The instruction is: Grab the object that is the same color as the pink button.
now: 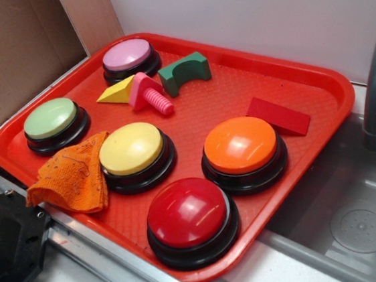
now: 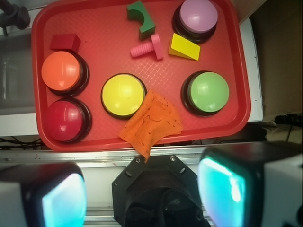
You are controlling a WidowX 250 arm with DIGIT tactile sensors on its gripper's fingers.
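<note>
The gripper (image 2: 142, 198) was observed in the wrist view with its two fingers spread wide apart and nothing between them, held high above the near edge of the red tray (image 2: 142, 35). No contact with any item was recorded.

The pink button (image 2: 198, 15) was located at the far end of the tray. The pink toy bolt (image 2: 147, 48), the matching item, was found lying on its side on the tray floor just before that button, its ribbed shaft pointing away from the yellow wedge block (image 2: 183, 48). The head appeared to touch or nearly touch the wedge; the green arch block (image 2: 141, 19) stood close behind.

It was judged that the approach had not yet begun. A clean grasp would be best obtained on the ribbed shaft, which lay clear of both neighbours, with the jaws set across its width and lowered vertically. Closing on the head was considered inadvisable, as the wedge could be caught or displaced. The orange cloth (image 2: 151, 124) lay well clear of the bolt.
</note>
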